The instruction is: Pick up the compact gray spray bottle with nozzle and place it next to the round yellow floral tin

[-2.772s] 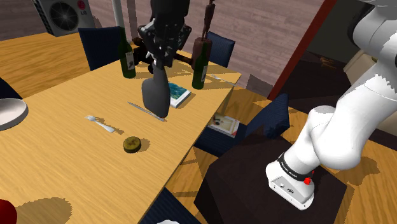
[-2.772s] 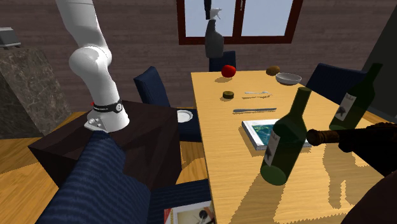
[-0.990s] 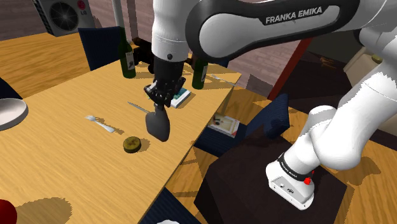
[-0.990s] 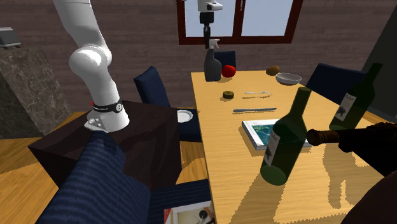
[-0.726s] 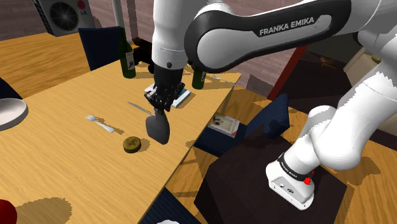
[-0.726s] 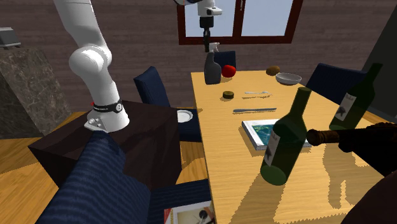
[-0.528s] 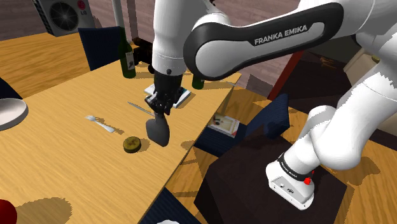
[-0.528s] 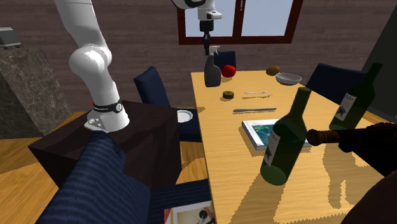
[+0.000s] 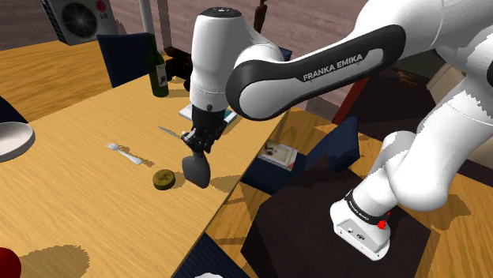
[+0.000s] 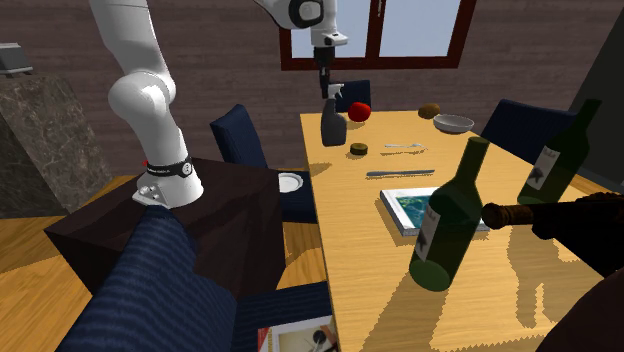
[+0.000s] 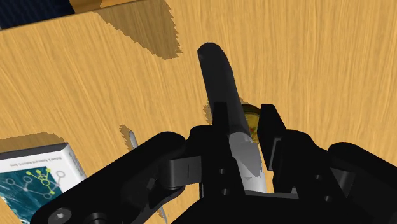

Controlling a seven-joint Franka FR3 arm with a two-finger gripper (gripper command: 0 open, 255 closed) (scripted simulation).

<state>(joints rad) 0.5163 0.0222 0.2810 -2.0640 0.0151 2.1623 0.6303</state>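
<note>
The gray spray bottle [image 9: 196,167] stands upright beside the small round yellowish tin [image 9: 163,179], near the wooden table's [image 9: 71,213] edge toward the stand. My gripper [image 9: 197,143] is shut on the bottle's nozzle end from above. In the second exterior view the spray bottle [image 10: 333,125] is just left of the tin [image 10: 358,149], under my gripper [image 10: 325,90]. In the wrist view the bottle [image 11: 219,76] runs out between my fingers [image 11: 271,125], with the tin [image 11: 253,118] partly hidden behind it. Whether the bottle's base touches the table, I cannot tell.
A fork [image 9: 124,153], a knife [image 9: 170,133] and a book [image 9: 225,119] lie behind the bottle. Green wine bottles [image 9: 159,71] stand at the far end, a bowl [image 9: 12,140] at the left. Large bottles [image 10: 448,215] stand close in the second exterior view. Blue chairs [image 9: 328,154] flank the table.
The arm has carried the spray bottle down from high above the table and toward the near edge. It now hangs low beside the tin, still clasped.
</note>
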